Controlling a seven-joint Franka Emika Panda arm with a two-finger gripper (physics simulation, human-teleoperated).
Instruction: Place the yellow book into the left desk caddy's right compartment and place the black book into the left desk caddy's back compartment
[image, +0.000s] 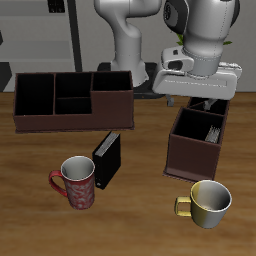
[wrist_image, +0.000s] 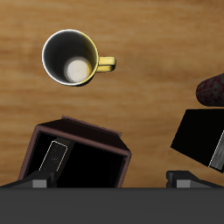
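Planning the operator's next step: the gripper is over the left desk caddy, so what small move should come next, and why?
Probably swing across toward the black book. The gripper hangs open and empty over the left desk caddy, the yellow book seems to be inside it already, and the black book stands outside, beside the red mug.

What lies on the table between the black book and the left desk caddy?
Only bare wood, in the exterior view: the black book and the left desk caddy stand apart with nothing between them.
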